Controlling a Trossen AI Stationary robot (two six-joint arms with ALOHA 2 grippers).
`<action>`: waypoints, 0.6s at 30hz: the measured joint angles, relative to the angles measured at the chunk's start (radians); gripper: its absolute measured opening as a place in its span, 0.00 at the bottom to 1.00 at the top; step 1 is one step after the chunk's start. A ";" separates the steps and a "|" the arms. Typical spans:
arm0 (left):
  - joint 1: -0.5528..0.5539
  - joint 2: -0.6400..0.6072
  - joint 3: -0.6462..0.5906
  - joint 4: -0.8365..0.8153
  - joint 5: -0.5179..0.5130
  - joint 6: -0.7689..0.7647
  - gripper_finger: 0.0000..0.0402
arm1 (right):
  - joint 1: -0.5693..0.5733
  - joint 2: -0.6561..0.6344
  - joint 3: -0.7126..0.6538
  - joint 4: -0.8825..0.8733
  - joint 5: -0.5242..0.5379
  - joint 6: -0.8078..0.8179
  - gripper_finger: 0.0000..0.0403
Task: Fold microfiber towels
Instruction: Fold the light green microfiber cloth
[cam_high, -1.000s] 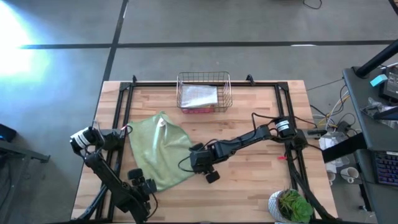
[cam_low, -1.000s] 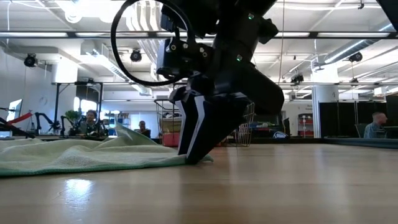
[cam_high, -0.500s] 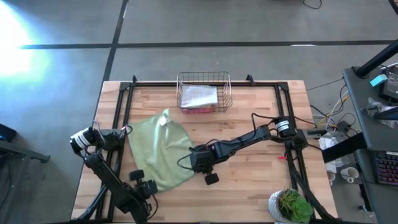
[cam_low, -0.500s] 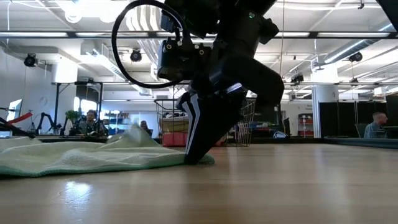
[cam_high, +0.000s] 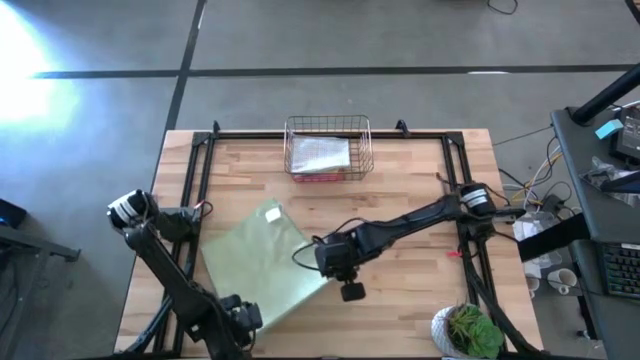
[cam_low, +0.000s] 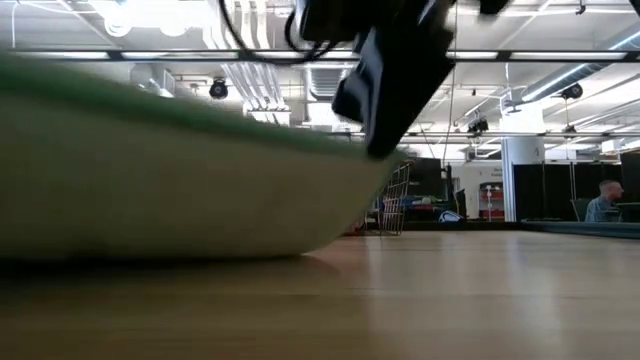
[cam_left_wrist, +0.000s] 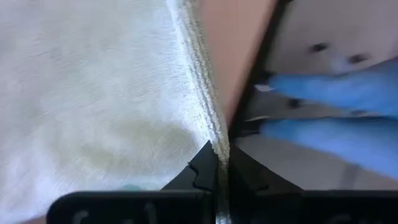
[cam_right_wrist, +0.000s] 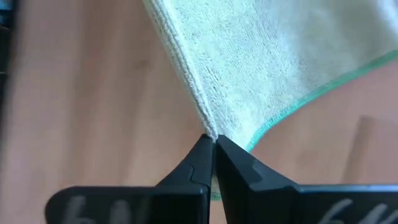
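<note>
Sage towel (cam_high: 262, 262) now lifted taut off table, L fingers (cam_left_wrist: 219, 168) & R fingers (cam_right_wrist: 211, 158) pinching edges, prob. corners.

Two dark jointed arms with looping black cables, seemingly silver-capped at the base.

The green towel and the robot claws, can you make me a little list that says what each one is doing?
towel: pale green towel, stretched between both claws, lifted off the table at the near edge
left claw: left claw shut on the towel's edge
right claw: right claw shut on the towel's corner
basket: wire basket at the table's far side, folded cloths inside
plant: small green plant at the table's near right corner
</note>
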 joint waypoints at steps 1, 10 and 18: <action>0.003 -0.012 0.002 0.028 0.009 -0.024 0.00 | 0.009 -0.012 0.003 -0.010 -0.015 0.019 0.02; 0.002 -0.052 0.091 0.111 0.045 -0.155 0.00 | 0.111 -0.120 0.010 -0.027 -0.004 0.318 0.02; -0.025 -0.052 0.111 0.110 0.072 -0.155 0.00 | 0.243 -0.133 0.029 -0.001 0.119 0.613 0.02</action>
